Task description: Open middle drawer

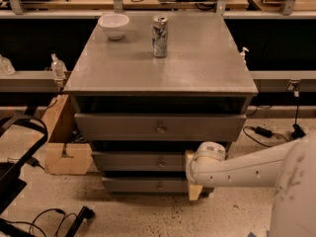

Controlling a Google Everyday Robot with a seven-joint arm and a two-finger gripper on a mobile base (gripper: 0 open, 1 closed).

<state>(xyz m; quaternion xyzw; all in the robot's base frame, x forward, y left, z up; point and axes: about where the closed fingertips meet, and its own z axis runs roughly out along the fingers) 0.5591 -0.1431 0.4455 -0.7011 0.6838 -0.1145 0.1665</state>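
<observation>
Low against the front of the grey bench [207, 68], at its right-hand side, the gripper [194, 190] sat at the end of a white arm [242, 169] that reached in from the right of the bench. It was released. The middle drawer [138, 161], second of three in the bench front, lay under the taller top drawer [118, 126] and above the lowest drawer [133, 184]. Its right end was level with the gripper and just beside it or touching; which could not be told. The drawer's small brass knob [159, 162] stood apart from the gripper, toward the bench's middle. On the bench top, near its far edge, stood a white bowl [114, 25] and a can [159, 29].
</observation>
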